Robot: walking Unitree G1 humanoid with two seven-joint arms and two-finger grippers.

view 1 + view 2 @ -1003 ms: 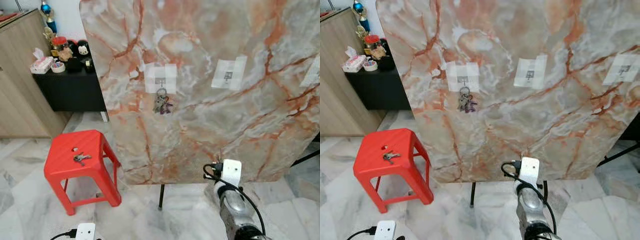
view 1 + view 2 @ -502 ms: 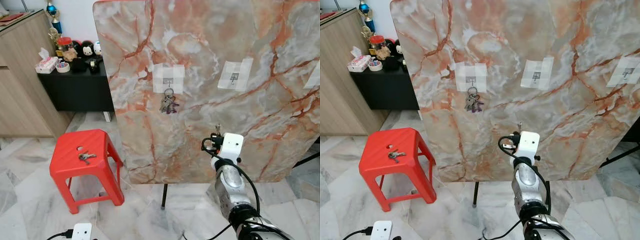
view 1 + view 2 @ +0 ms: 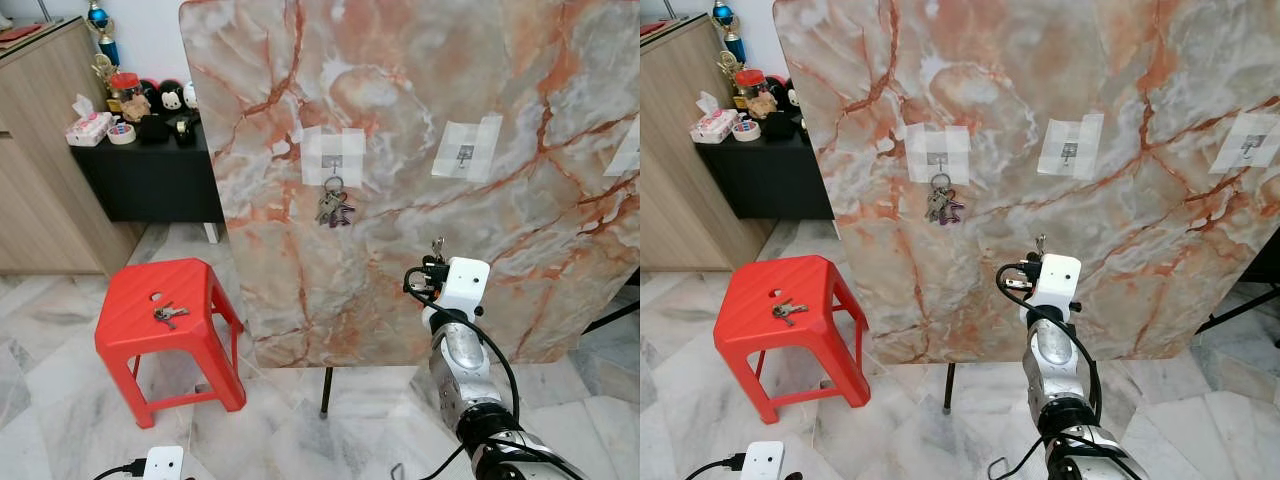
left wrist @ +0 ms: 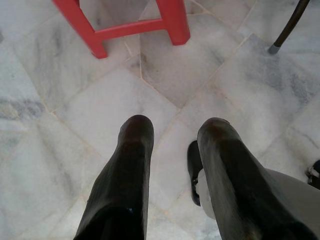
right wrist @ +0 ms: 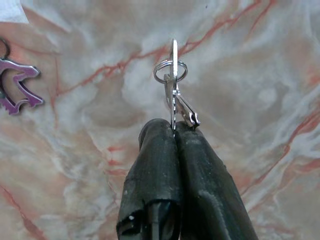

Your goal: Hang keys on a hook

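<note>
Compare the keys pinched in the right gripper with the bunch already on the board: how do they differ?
The keys in the right gripper stand up from the shut fingertips, ring uppermost, short of the board; the hung bunch dangles from the taped left hook. The hung bunch carries a purple tag; the held keys look plain metal. Both have a split ring.

Marble board (image 3: 1120, 150): three taped hooks. Left hook (image 3: 937, 160) was taken by a key bunch (image 3: 939, 206); middle hook (image 3: 1069, 152) and right-edge hook (image 3: 1247, 148) hung bare, open face around them. Right gripper (image 5: 174, 131) (pinching keys (image 5: 173, 82)) stood below the middle hook. Red stool (image 3: 160, 310) stood off the lower left corner.
</note>
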